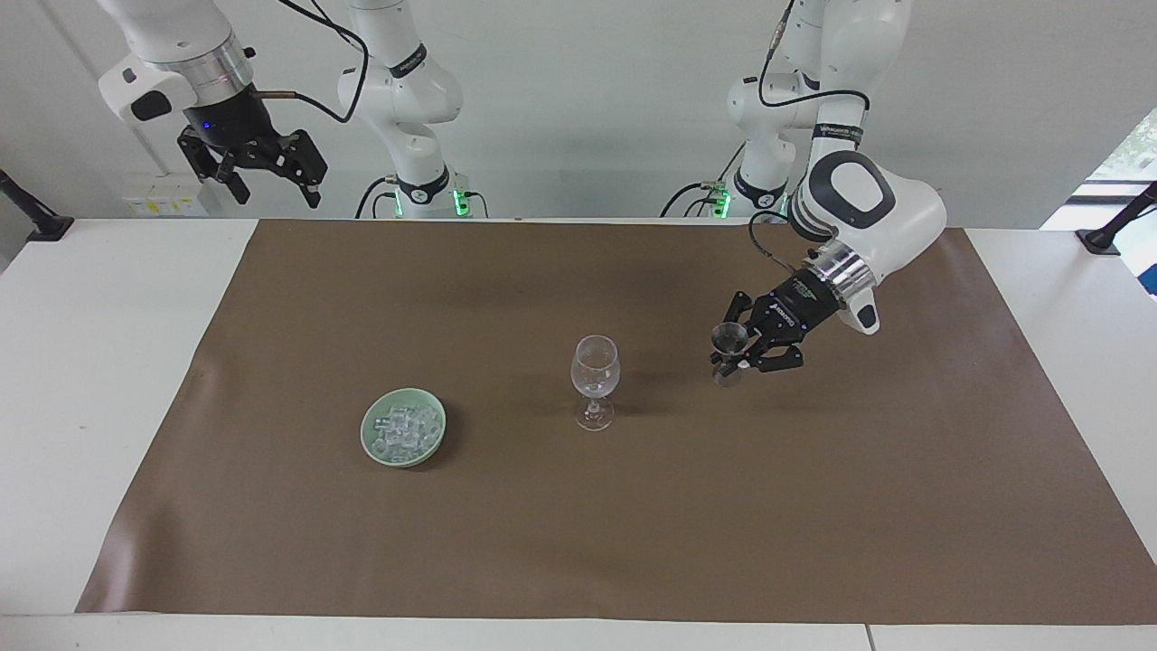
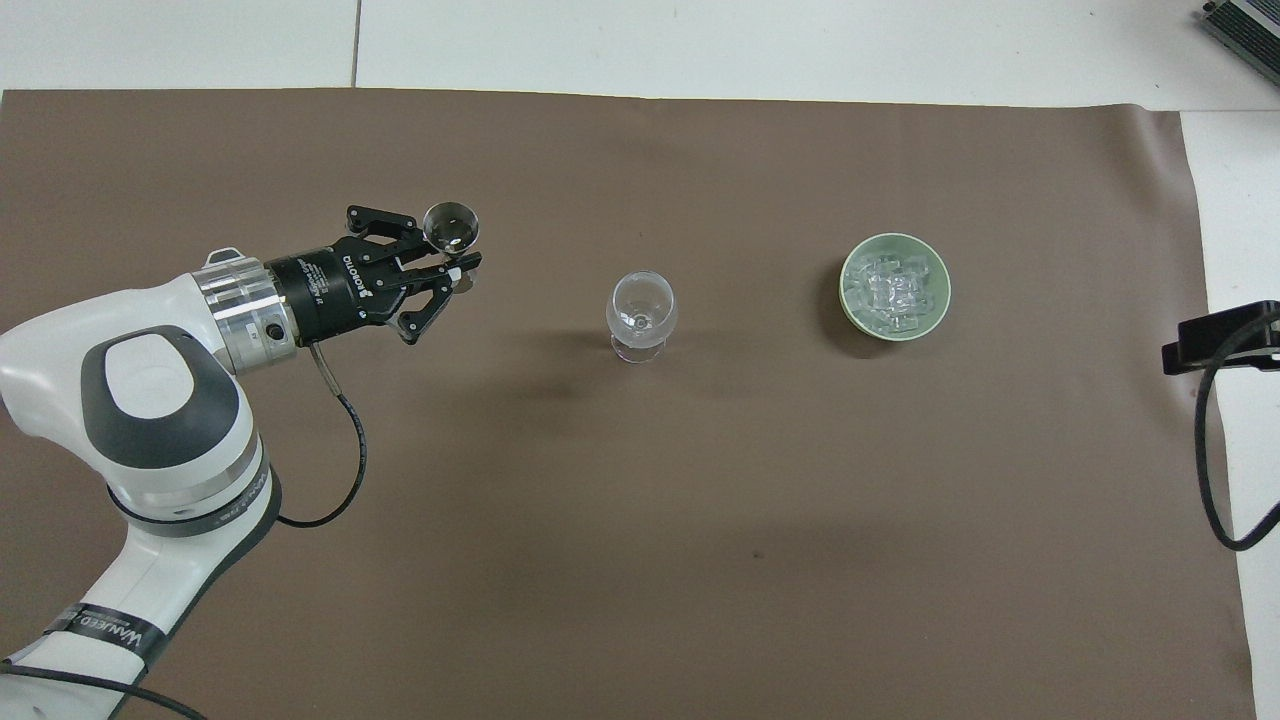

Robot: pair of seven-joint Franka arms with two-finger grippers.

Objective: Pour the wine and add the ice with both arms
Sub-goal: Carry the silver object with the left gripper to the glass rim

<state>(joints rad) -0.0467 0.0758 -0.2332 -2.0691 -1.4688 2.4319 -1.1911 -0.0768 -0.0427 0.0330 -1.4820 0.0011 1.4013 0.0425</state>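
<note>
A clear, empty-looking wine glass [image 1: 596, 366] [image 2: 641, 305] stands upright mid-mat. My left gripper [image 1: 734, 358] [image 2: 460, 270] hangs over the mat beside the glass, toward the left arm's end, and is shut on a small clear cup [image 1: 728, 337] [image 2: 451, 225] held mouth up. Wine is out of view; I cannot see into the cup. The ice [image 1: 404, 429] [image 2: 893, 290] is heaped in a green bowl [image 1: 370, 428] [image 2: 944, 300] toward the right arm's end. My right gripper [image 1: 276, 194] waits open, high over the table edge by its base.
A brown mat [image 1: 578, 542] [image 2: 640, 520] covers most of the white table [image 1: 90, 362]. My black right gripper with its cable [image 2: 1220, 335] hangs over the table edge toward the right arm's end.
</note>
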